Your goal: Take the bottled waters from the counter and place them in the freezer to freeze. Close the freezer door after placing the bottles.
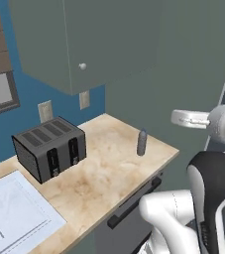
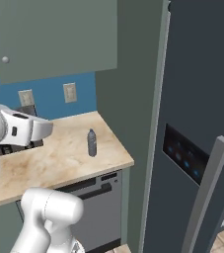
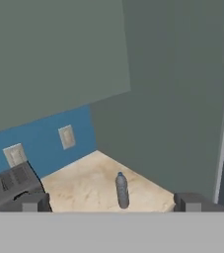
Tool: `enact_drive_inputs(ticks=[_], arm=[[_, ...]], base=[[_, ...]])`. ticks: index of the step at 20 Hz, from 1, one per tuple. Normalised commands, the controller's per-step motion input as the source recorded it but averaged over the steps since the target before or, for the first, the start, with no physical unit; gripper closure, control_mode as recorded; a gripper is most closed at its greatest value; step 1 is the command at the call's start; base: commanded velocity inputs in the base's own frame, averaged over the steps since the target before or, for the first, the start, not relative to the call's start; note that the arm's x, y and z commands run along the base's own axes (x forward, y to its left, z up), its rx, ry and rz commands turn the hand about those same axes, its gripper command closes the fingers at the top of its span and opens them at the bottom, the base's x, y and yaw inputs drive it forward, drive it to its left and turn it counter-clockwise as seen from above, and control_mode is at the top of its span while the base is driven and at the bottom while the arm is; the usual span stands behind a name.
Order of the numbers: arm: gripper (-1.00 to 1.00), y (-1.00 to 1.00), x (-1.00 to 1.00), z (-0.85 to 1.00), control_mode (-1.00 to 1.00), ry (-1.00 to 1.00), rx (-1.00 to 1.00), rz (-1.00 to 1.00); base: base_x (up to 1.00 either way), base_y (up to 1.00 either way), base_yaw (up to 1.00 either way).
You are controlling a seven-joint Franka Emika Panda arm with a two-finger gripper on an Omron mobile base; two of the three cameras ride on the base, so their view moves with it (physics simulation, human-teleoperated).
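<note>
A smoky grey bottled water (image 1: 142,143) with a grey cap stands upright on the beige marbled counter (image 1: 104,173), near its right end. It also appears as the grey bottle (image 2: 92,143) and in the hand view (image 3: 122,190). My gripper (image 3: 112,202) is open, with its two dark fingertips (image 3: 34,201) spread wide and nothing between them. It hangs in the air well short of the bottle and looks down on it. The dark freezer door (image 2: 197,99), with its blue-lit dispenser panel (image 2: 185,155) and long grey handle (image 2: 207,192), stands right of the counter.
A black toaster (image 1: 49,149) sits on the counter's left part, a white sink basin (image 1: 15,213) to the front-left of it. A grey-green wall cabinet (image 1: 84,39) hangs overhead. A tall grey-green side panel (image 2: 128,74) bounds the counter's right end. A dishwasher front (image 2: 96,202) is below.
</note>
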Motion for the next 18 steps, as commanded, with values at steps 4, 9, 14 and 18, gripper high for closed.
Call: enact_drive_inputs(ticks=[4,9,14,18], arm=[[-1.00,0.33,0.59,-0.19,-1.00,-0.07,-0.01,-0.06],[-1.00,0.22,0.53,-0.21,-1.00,0.00,0.00,-0.12],[-1.00,0.14,0.70,-0.22,-1.00,0.00,0.02,-0.27],[-1.00,0.13,0.69,-0.29,-1.00,0.00,0.03,-0.29]], base=[[0.00,0.00,0.00],[0.00,0.00,0.00],[0.00,0.00,0.00],[0.00,0.00,0.00]])
